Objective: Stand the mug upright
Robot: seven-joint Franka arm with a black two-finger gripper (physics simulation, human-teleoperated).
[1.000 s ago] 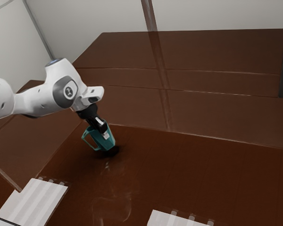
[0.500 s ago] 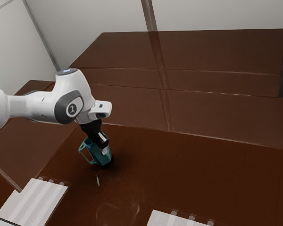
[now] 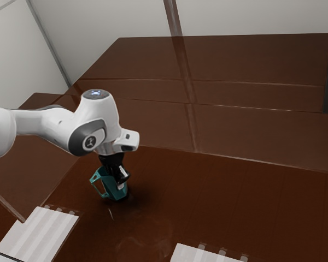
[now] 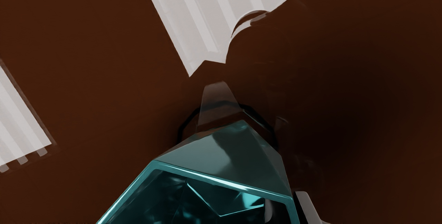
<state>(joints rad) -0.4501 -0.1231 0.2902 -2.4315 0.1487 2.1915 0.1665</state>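
Mug (image 3: 113, 190) glossy, smooth teal, glass-like; tabletop (image 3: 224, 202) smooth, dark brown with slight sheen; my arm (image 3: 101, 117) smooth white, plastic-looking.

Room of unclear kind, pale walls (image 3: 251, 16), brown tabletop (image 3: 235, 202), white striped panels (image 3: 41, 232)

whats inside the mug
Inside the mug I see one gripper finger and shiny teal walls; the finger covers the wall behind it, and I can't tell what lies deeper.

Pale grey walls (image 3: 251, 16) meet at a darker seam (image 3: 46, 41) toward the exterior view's left. Below spreads a glossy reddish-brown surface (image 3: 235, 202), with two white striped panels (image 3: 38, 234) at its near side, under soft, muted light.
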